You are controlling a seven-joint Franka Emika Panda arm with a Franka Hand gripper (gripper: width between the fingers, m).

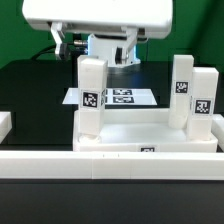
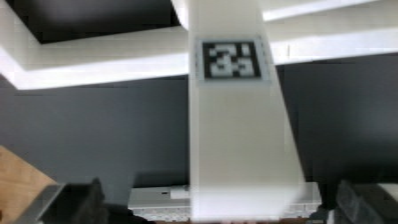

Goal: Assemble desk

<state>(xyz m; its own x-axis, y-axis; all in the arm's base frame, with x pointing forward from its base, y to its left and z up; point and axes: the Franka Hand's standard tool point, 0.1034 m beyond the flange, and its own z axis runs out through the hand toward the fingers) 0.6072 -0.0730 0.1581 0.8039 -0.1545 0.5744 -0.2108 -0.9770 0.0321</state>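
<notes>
The white plastic tray-like desk top [image 1: 140, 137] lies on the black desk [image 1: 30, 90], just behind a long low white rail [image 1: 60, 160]. One square white tagged leg [image 1: 92, 95] stands upright at its corner on the exterior view's left, and two more legs [image 1: 181, 88] [image 1: 203, 105] stand on the right. Behind lies the marker board [image 1: 120, 97]. Legs and board carry black-and-white square tags with no readable writing. The tool [image 2: 222, 205] hangs over the left leg [image 2: 240, 130]; it is open.
</notes>
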